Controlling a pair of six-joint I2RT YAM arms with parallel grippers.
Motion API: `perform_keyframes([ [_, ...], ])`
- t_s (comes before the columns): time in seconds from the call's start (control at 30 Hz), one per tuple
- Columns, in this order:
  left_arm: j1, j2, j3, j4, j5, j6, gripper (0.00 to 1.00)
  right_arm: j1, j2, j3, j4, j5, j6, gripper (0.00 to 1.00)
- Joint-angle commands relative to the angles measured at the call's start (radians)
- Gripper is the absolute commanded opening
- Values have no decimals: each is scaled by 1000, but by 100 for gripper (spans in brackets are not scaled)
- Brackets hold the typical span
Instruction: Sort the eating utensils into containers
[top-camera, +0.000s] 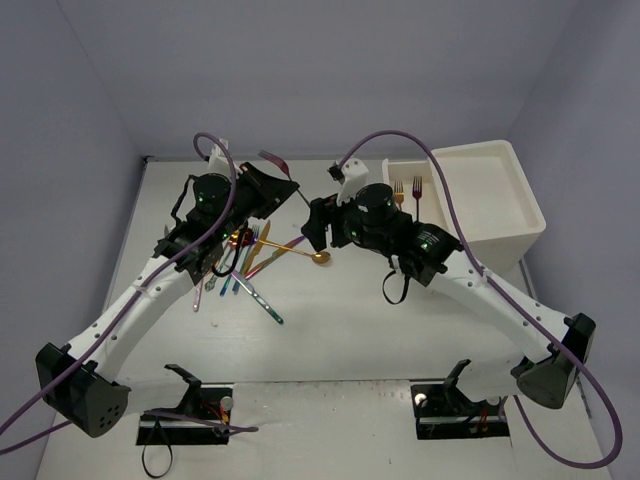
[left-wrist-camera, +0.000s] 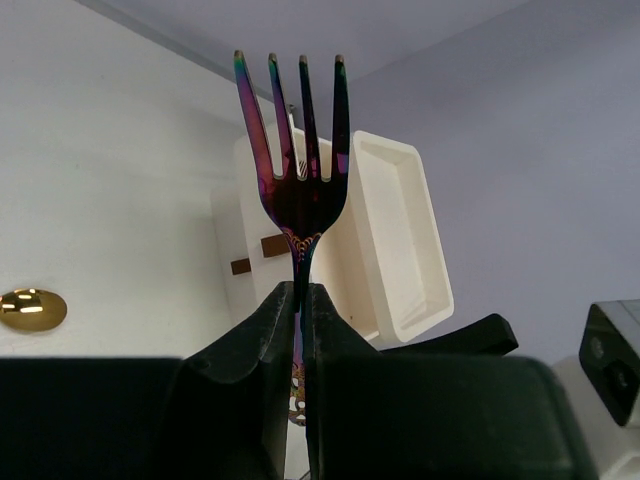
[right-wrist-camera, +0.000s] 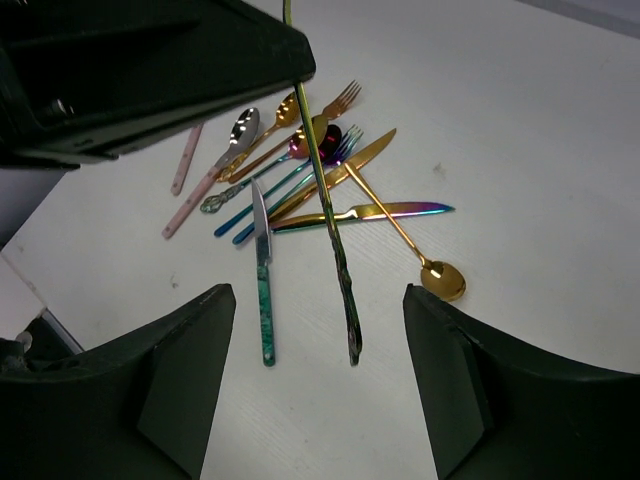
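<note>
My left gripper (left-wrist-camera: 300, 292) is shut on an iridescent purple-green fork (left-wrist-camera: 300, 150) and holds it up off the table, tines away from the wrist. In the top view this gripper (top-camera: 284, 190) is above the utensil pile (top-camera: 245, 262). The fork's handle (right-wrist-camera: 338, 250) hangs between the fingers of my right gripper (right-wrist-camera: 330, 370), which is open and touches nothing. In the top view the right gripper (top-camera: 313, 228) is close beside the left one. The white drawer unit (top-camera: 490, 205) stands at the back right. Its open drawer (top-camera: 388, 178) holds two forks (top-camera: 408, 190).
On the table lie a gold spoon (right-wrist-camera: 443, 280), a teal-handled knife (right-wrist-camera: 265, 300), a gold knife with an iridescent blade (right-wrist-camera: 370, 212), a pink spoon (right-wrist-camera: 205, 185) and other pieces. Purple cables loop over both arms. Walls close the left, back and right sides.
</note>
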Motion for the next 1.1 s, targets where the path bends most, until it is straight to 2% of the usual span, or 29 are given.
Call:
perform_keyframes([
  [0.0,-9,-32,7,65,26,-33,0,19,33,71,89,76,-40,63],
  [0.2,-17,-31,22,35,37,-7,0,24,64,85,90,94,-59,50],
  [0.3,-18,-22,34,21,39,6,0,26,70,84,89,99,-60,40],
  [0.43,-22,-5,53,-3,60,24,0,27,65,83,91,109,-68,21],
  [0.5,-24,1,57,-18,63,46,0,29,61,77,92,128,-71,5],
  [0.57,-26,1,59,-61,52,63,0,29,51,73,91,144,-73,0],
  [0.63,-26,-6,57,-82,36,86,1,27,41,62,90,160,-75,0],
  [0.7,-24,-15,54,-101,27,107,9,26,28,51,89,179,-78,0],
  [0.73,-24,-24,56,-114,14,126,19,26,19,44,89,190,-78,0],
  [0.83,-23,-64,69,-182,-56,188,56,24,-14,22,84,236,-81,0],
  [0.9,-23,-88,100,-248,-107,264,71,21,-33,8,75,273,-84,0],
  [1.07,-23,-193,148,-417,-305,447,74,-5,-67,4,-8,380,-93,0],
])
